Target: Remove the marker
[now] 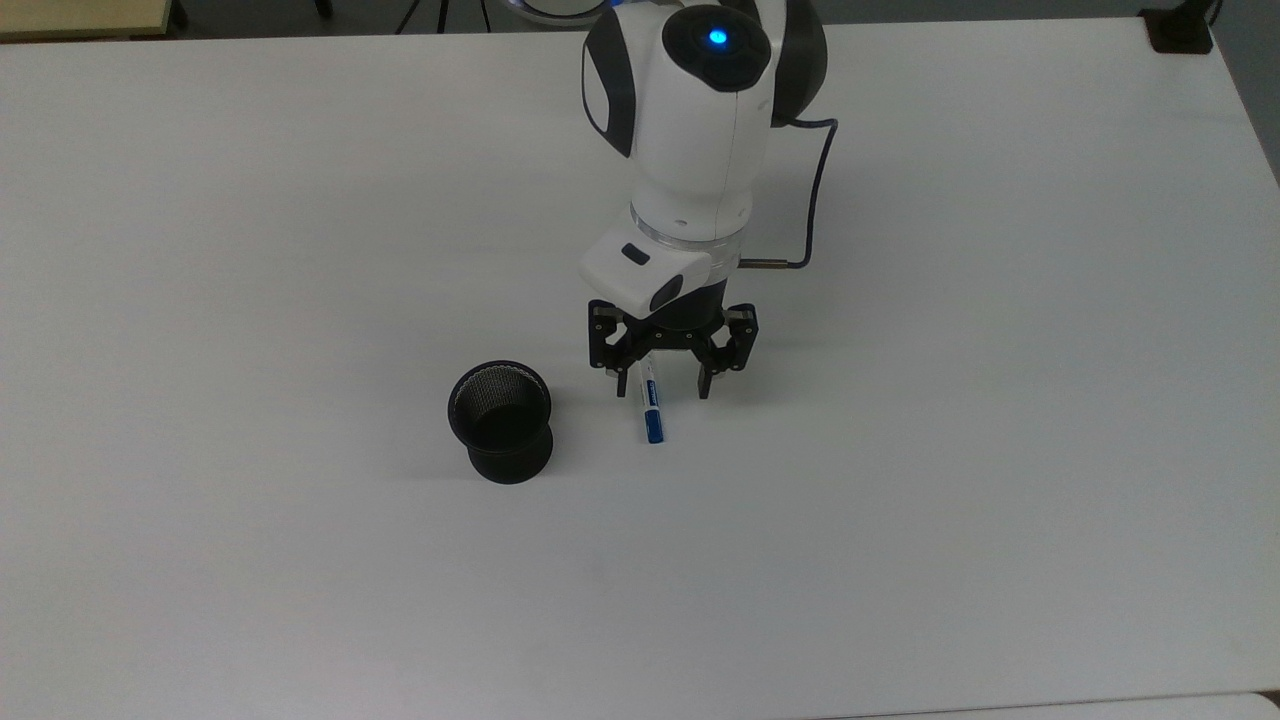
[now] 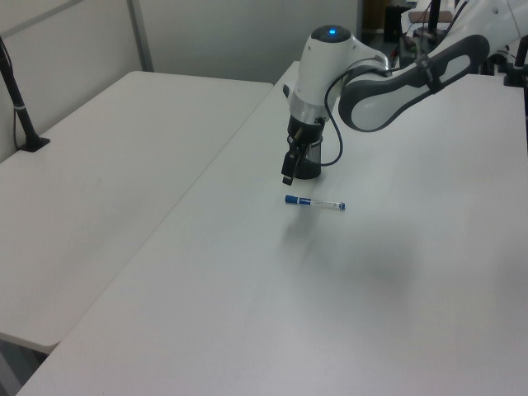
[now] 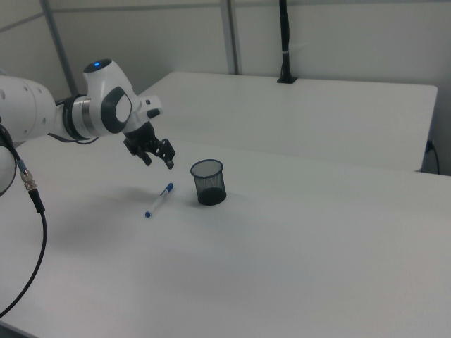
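We see the marker (image 1: 650, 404) lying flat on the white bench (image 1: 900, 500), well in from every edge and just beside the black mesh cup (image 1: 501, 420), with our pincer (image 1: 662, 382) spread wide and empty above it.

Three fixed cameras, one counter (image 1: 900, 550)

Top view looks steeply down; left and right views face it obliquely from opposite sides, sharing the cup (image 1: 500, 420).
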Tool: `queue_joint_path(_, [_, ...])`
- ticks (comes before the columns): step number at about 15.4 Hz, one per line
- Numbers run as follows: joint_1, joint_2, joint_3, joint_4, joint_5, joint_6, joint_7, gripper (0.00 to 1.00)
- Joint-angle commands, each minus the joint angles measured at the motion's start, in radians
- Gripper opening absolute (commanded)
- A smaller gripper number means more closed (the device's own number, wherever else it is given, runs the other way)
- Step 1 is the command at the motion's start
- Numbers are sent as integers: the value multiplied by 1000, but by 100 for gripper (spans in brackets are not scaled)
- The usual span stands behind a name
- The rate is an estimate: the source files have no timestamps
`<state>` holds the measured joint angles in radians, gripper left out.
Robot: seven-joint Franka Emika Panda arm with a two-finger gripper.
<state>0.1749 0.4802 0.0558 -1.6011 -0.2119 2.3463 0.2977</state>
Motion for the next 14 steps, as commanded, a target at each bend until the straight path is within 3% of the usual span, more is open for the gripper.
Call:
queue_joint_path(1, [12, -77, -7, -10, -23, -134, 28, 100])
queue_joint_path(10, [-15, -322, -7, -49, 2, -492, -6, 100])
queue_joint_path(14, [-70, -442, -13, -72, 132, -637, -197, 100])
